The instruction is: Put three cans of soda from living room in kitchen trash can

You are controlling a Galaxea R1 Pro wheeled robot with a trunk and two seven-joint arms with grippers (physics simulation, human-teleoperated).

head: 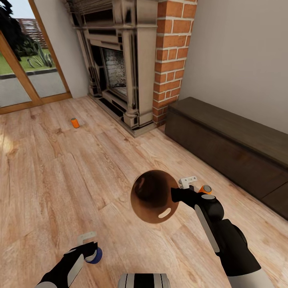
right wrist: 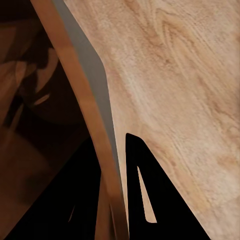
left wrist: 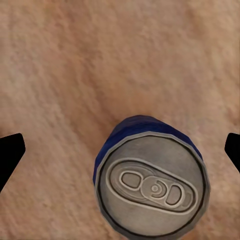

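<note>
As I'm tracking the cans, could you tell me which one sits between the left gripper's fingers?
The blue can, standing upright between the open left gripper; both orange cans lie elsewhere.

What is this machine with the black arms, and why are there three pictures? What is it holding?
It is a robot with two arms, drawn inside a computer world. Each arm ends in a two-fingered pincher called an end effector.

The big picture comes from a camera on the robot's head, looking down at a wooden floor beside a fireplace. The other two pictures come from little cameras on its wrists.

The right end effector holds a bin by its rim, tipped so that you see its brown inside.

The left end effector is open above a blue can standing on the floor. Its black fingertips sit on either side, not touching the can.

An orange can stands farther off, near the fireplace.
</note>
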